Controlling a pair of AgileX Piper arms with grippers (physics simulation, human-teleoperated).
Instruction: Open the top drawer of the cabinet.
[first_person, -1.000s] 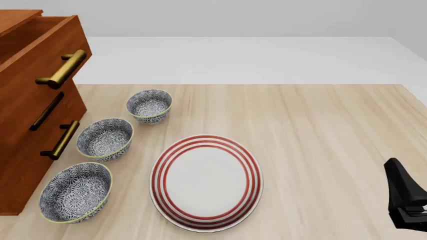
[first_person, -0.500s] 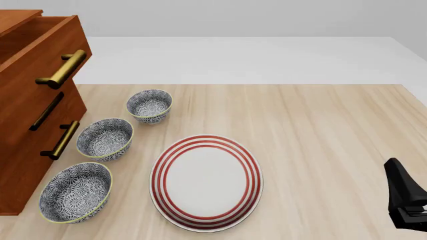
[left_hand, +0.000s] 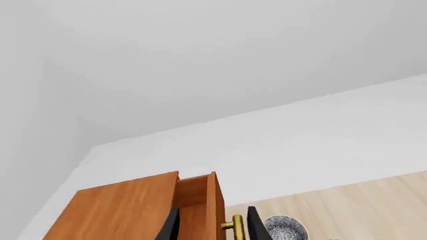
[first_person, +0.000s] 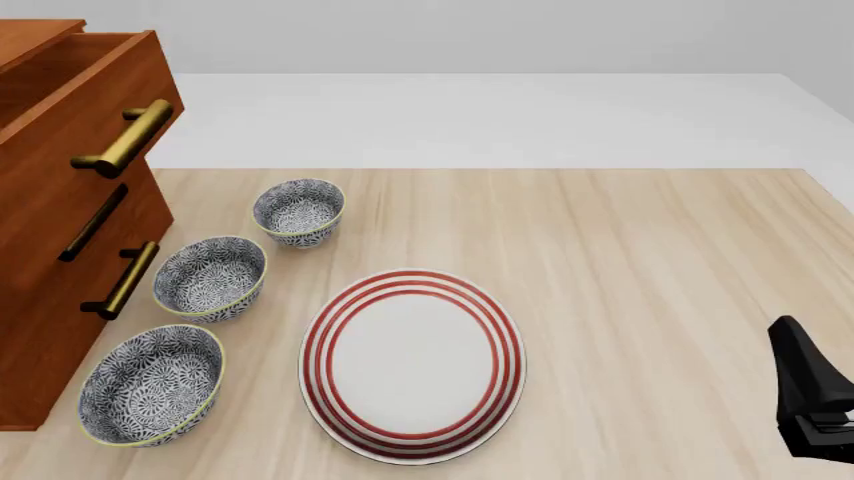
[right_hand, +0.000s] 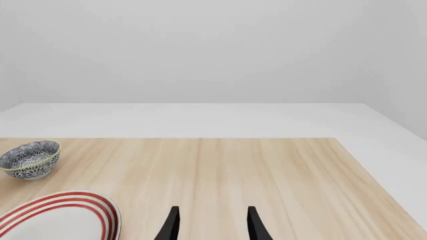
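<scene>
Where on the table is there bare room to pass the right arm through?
Bare wood runs from the striped plate rightward to the table edge, and across the far strip beyond the bowls. It is crowded on the left: three patterned bowls sit between the plate and the cabinet.

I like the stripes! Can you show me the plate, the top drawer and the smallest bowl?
plate (first_person: 412, 362), front view, white middle.
top drawer (first_person: 80, 125), front view, its wooden front.
smallest bowl (first_person: 299, 208), front view, patterned inside.

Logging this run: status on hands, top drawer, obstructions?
Left hand open, straddling the top drawer front and handle. Right hand open, empty, over the table. Drawer pulled out. Nothing blocking it.
</scene>
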